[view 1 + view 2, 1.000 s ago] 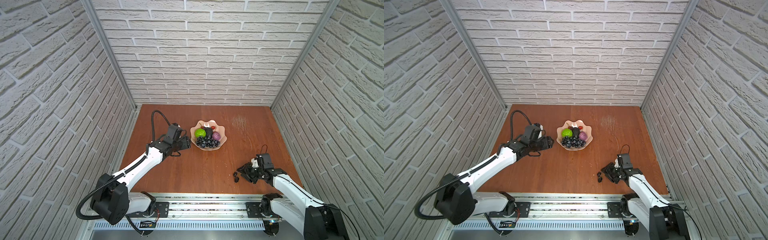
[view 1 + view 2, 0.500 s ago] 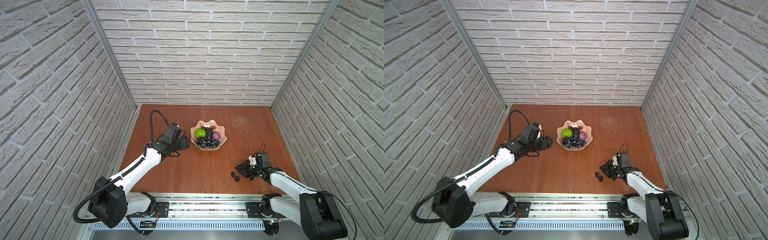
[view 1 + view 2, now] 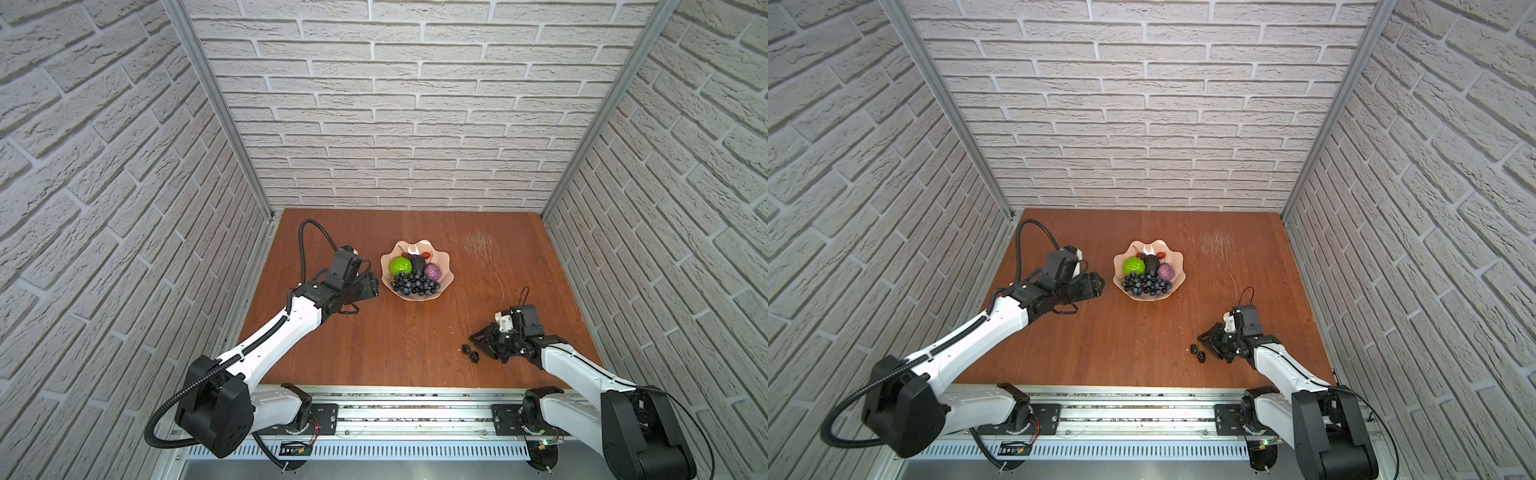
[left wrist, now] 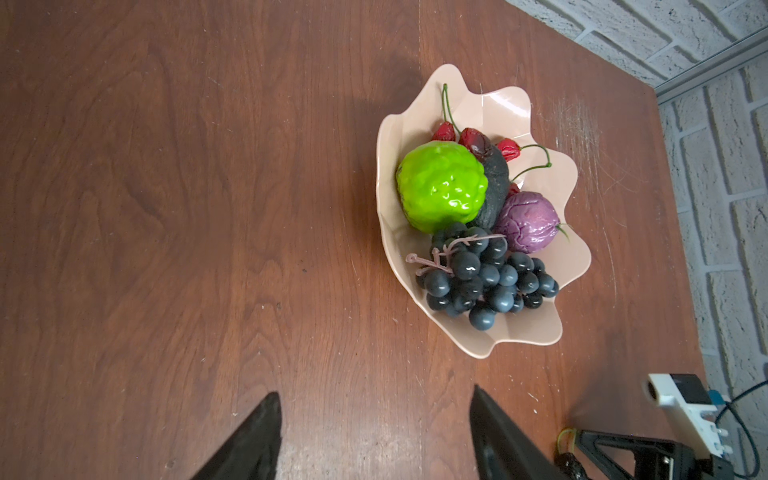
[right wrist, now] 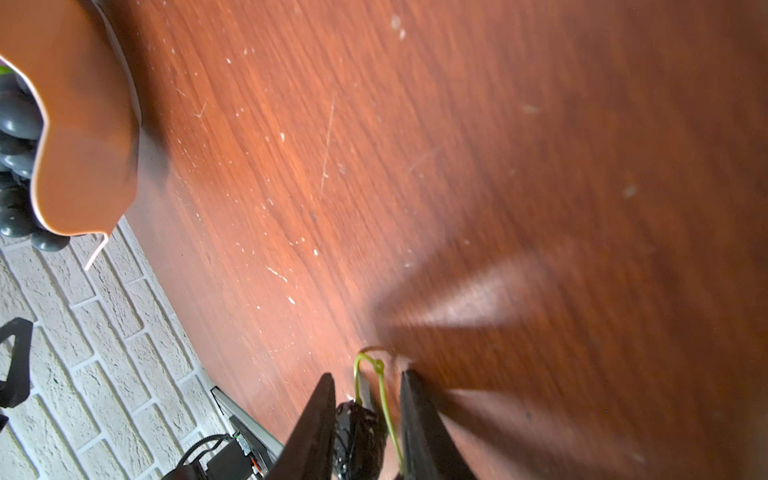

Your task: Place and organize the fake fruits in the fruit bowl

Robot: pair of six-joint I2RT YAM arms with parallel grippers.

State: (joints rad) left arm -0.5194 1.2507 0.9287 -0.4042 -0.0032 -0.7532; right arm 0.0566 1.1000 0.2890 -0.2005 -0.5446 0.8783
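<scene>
Table (image 3: 415, 332) is plain brown wood and easily the biggest thing here. Over it the left arm (image 3: 291, 328) reaches in from the front left, and the left gripper (image 4: 374, 392) hangs just beside the fruit bowl (image 3: 445, 266), jaws spread wide with nothing in them. Front right, the right arm (image 3: 573, 370) is down low, with the right gripper (image 5: 369, 376) near the wood and only a narrow gap between its jaws. The bowl sits mid-table toward the back, well apart from that gripper. In it are the grape bunch (image 3: 413, 284) along the near side, the lime-green ball (image 3: 400, 265), the black avocado (image 3: 417, 263) touching it, the purple fruit (image 3: 432, 271), and some small red fruits (image 4: 508, 149) at the back. Tiny stuff last: two dark cherries (image 3: 473, 356) lie on the table at the right gripper's tips. One sits between the jaws with its green stem loop, but honestly can't tell if it's pinched.
</scene>
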